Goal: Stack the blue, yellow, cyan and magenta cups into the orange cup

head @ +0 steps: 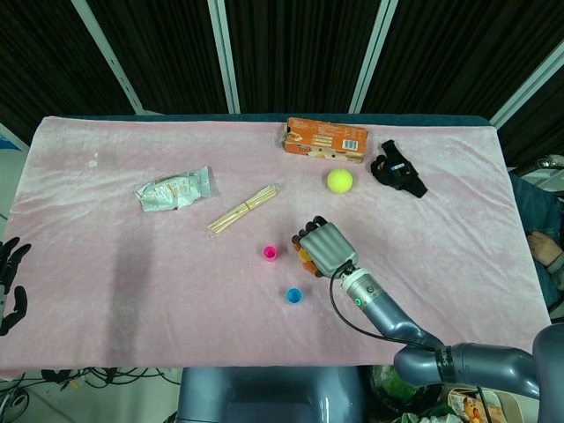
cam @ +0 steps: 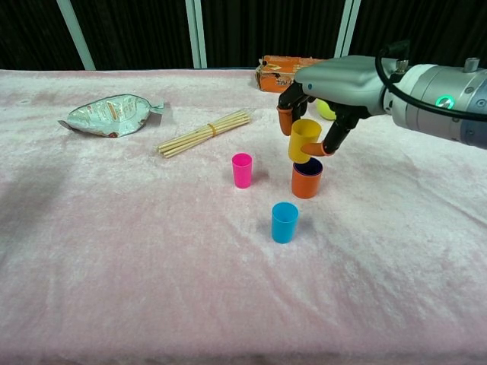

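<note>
The right hand (cam: 316,114) grasps the yellow cup (cam: 303,140) just above the orange cup (cam: 307,181); the left hand (head: 11,282) rests with fingers spread.

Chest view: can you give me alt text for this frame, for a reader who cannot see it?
The right hand holds a yellow cup just above an orange cup that already has a blue cup nested in it. Magenta and cyan cups stand apart on the pink cloth, with a stick bundle, snack bag and box behind.
</note>
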`<state>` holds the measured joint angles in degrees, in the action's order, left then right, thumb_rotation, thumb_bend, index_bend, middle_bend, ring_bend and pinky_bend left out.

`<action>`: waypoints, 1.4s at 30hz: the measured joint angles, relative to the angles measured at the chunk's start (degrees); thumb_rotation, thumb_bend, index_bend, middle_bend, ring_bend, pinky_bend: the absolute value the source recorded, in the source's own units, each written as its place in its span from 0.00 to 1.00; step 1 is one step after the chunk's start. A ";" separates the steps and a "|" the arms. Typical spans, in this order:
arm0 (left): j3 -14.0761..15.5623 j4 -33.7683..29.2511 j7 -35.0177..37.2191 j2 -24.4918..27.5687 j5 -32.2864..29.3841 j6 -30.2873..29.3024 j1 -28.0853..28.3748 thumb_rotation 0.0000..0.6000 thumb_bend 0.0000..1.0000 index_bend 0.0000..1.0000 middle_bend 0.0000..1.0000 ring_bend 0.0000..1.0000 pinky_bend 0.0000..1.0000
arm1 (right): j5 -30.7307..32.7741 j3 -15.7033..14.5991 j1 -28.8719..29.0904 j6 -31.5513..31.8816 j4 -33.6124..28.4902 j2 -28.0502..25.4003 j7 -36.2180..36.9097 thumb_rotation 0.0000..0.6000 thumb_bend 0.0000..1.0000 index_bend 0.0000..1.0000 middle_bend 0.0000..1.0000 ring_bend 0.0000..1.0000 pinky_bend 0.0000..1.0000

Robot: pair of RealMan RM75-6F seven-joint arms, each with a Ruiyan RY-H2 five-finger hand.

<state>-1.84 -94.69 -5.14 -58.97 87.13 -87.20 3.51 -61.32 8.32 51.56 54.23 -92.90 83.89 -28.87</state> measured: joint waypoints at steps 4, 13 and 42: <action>-0.02 0.00 0.07 0.02 -0.11 0.02 -0.02 1.00 0.71 0.09 0.03 0.00 0.01 | 0.14 -0.23 -0.24 -0.33 0.64 0.21 0.40 1.00 0.36 0.52 0.50 0.29 0.21; 0.00 0.01 -0.21 -0.03 -0.12 0.06 -0.01 1.00 0.71 0.09 0.03 0.00 0.01 | -0.20 -0.50 -0.62 -0.82 1.52 0.05 1.09 1.00 0.36 0.52 0.50 0.29 0.21; 0.06 -0.09 -0.53 -0.07 -0.16 0.18 0.00 1.00 0.71 0.09 0.03 0.00 0.01 | 2.62 -1.44 -1.35 -2.00 -0.21 -0.35 -1.21 1.00 0.22 0.20 0.23 0.22 0.21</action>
<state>-1.78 -94.78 -5.68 -59.03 86.97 -87.01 3.50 -58.70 6.88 50.21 52.23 -93.11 83.54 -30.08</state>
